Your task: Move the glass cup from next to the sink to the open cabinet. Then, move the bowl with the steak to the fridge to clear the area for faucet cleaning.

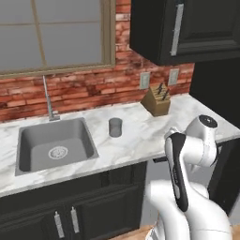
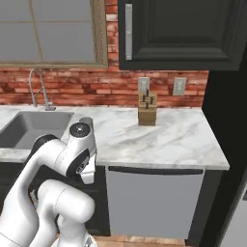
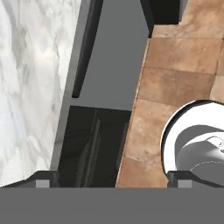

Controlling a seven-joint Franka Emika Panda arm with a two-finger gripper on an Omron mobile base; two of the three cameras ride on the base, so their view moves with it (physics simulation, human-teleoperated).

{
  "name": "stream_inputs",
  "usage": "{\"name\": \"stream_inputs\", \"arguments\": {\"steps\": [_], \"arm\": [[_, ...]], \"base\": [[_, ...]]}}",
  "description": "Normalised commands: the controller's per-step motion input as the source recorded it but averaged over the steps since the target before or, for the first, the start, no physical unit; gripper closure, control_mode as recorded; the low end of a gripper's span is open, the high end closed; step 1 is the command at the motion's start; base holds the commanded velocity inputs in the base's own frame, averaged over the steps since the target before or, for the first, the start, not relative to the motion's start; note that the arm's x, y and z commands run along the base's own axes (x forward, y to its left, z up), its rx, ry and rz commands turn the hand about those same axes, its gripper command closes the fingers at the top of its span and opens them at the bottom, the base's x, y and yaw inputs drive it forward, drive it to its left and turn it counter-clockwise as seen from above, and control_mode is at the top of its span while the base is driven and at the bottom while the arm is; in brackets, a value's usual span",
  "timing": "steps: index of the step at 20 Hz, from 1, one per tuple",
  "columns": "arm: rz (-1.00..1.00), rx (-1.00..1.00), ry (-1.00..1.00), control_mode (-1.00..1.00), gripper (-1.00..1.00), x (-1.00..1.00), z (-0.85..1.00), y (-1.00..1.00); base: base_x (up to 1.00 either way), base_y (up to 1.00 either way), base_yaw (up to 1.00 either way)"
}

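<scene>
The glass cup [image 1: 115,127] stands upright on the marble counter [image 1: 136,140], just right of the sink [image 1: 54,145]. The gripper [image 3: 111,179] points down past the counter edge at the floor, jaws wide apart and empty, fingertips [image 3: 42,183] barely visible. The faucet [image 1: 48,101] spout is in view.

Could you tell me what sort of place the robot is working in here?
A home kitchen, it seems: a marble counter holds a sink with a faucet under a window, a knife block stands by, and black cabinets hang above.
</scene>
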Motion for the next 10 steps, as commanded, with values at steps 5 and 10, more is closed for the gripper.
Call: {"name": "stream_inputs", "arguments": {"steps": [5, 10], "arm": [[0.00, 0.00, 0.00, 1.00, -1.00, 0.00, 0.00, 0.00], [0.00, 0.00, 0.00, 1.00, -1.00, 0.00, 0.00, 0.00]], "base": [[0.26, 0.56, -0.14], [0.38, 0.08, -0.07]]}}
